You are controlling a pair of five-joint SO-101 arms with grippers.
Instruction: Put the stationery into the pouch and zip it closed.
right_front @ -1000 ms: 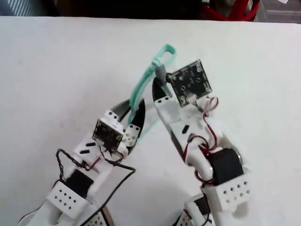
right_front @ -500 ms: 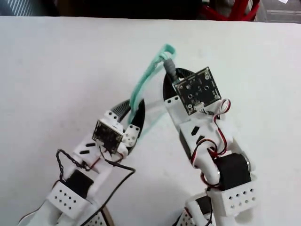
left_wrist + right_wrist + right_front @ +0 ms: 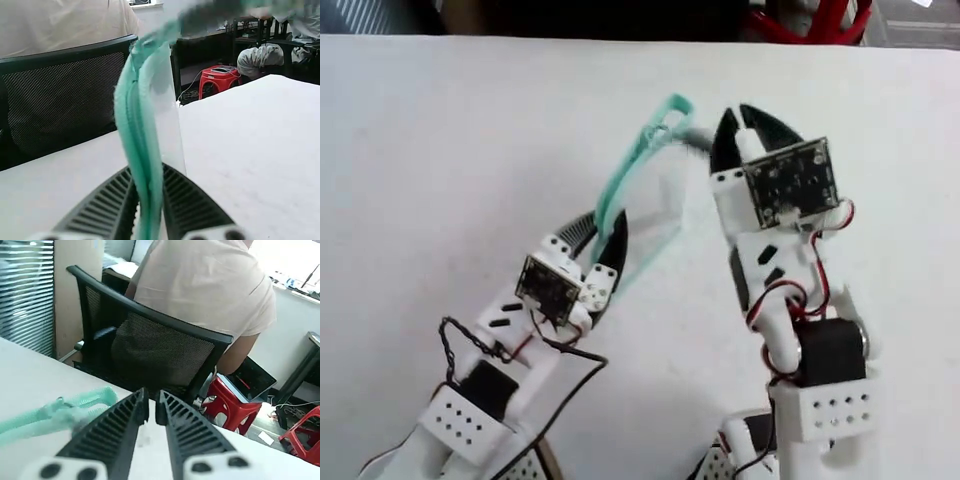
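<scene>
A clear pouch (image 3: pixel 655 205) with a teal zipper edge (image 3: pixel 620 185) is held up off the white table, tilted toward the far side. My left gripper (image 3: pixel 612 235) is shut on the lower end of the zipper edge; in the left wrist view the pouch (image 3: pixel 142 125) rises from between the left gripper (image 3: pixel 148 200). My right gripper (image 3: pixel 740 115) is to the right of the pouch's top end, its jaws together with only a thin slit and nothing between them. A grey zipper pull (image 3: pixel 692 140) trails from the top end toward it. In the right wrist view the pouch (image 3: pixel 60 412) lies beside the right gripper (image 3: pixel 151 405).
The white table (image 3: pixel 440 150) runs out on both sides and toward the far edge. A red object (image 3: pixel 810 20) sits beyond that edge. A black mesh chair (image 3: pixel 160 355) stands behind the table.
My right gripper has swung to the right, away from the pouch's top end, and the grey pull is no longer in it. The pouch has leaned and spread slightly. The left arm has kept still.
</scene>
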